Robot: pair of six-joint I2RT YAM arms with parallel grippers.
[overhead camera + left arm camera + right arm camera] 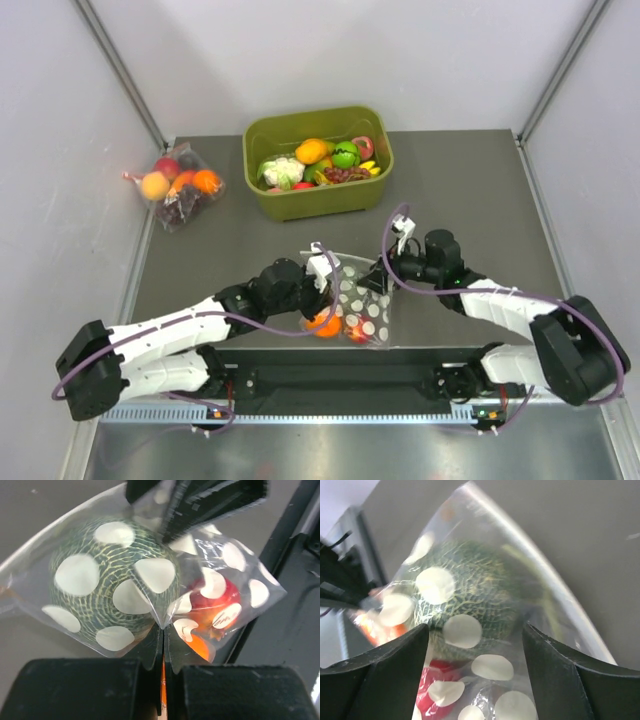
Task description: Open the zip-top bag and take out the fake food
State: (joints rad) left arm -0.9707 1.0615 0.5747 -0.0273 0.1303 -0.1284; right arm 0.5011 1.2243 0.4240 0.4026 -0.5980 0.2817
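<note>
Left jaws right up close, clamped shut on a pinched fold of the bag [240, 575]: thin film only, no fruit between them. Just past that pinch the watermelon [100, 585] bulges to the left, the red fruit [232, 597] sits to the right, and the orange fruit [200, 647] is tucked low beside the pinch. All three are inside, and I see no opening.

Over to the right jaws: open, one finger either side of the bag, the watermelon's bulge just ahead between them. Whether they touch film, I can't tell. A clear band runs along the edge beyond the watermelon, perhaps the zip.

From above, the bag lies between both jaws, close to the near edge of the counter [480, 200]. Well beyond the jaws are the tub [318, 160] and a small bag [178, 185].

Danger here: if the right jaws close on both layers, or on the watermelon, a pull drags the bag instead of parting the seal. That left fold looks slick and could slip. Once the bag is open, round fruit so near the edge may roll off.
</note>
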